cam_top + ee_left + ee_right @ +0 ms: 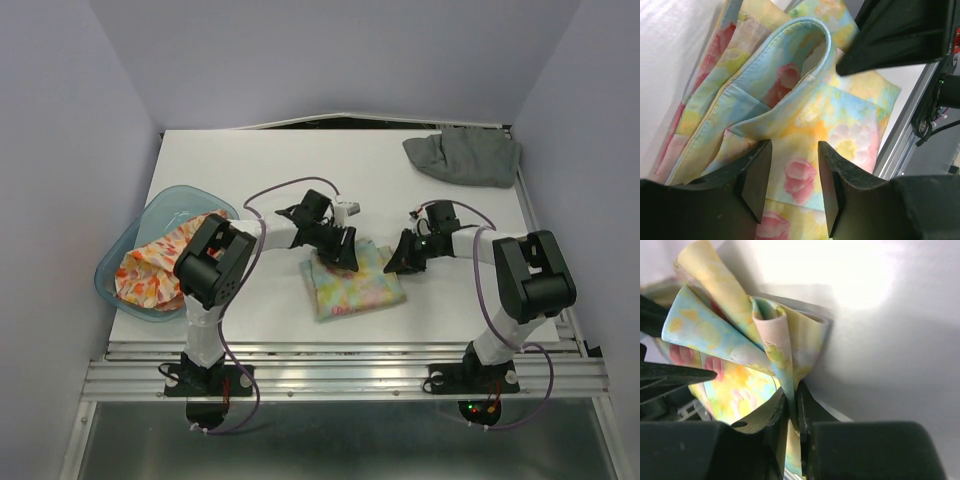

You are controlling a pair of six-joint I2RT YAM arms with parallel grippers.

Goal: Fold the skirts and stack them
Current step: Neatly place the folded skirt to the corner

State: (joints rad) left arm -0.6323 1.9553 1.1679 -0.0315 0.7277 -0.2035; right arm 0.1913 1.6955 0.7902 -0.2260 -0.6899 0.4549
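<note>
The pastel floral skirt (358,284) lies folded on the white table, near the front middle. My right gripper (402,262) is at its right edge, and in the right wrist view it (792,410) is shut on a raised fold of that skirt (735,335). My left gripper (342,256) hovers over the skirt's far left part. Its jaws (792,185) stand open above the cloth (840,120), with nothing pinched between them. The dark grey skirt (465,157) lies folded at the back right. The white skirt with orange-red flowers (160,268) sits bunched in the basin.
A translucent blue basin (122,244) stands at the table's left edge. Metal rails (340,372) run along the near edge, where both arm bases are bolted. Purple-grey walls close in the left, right and back.
</note>
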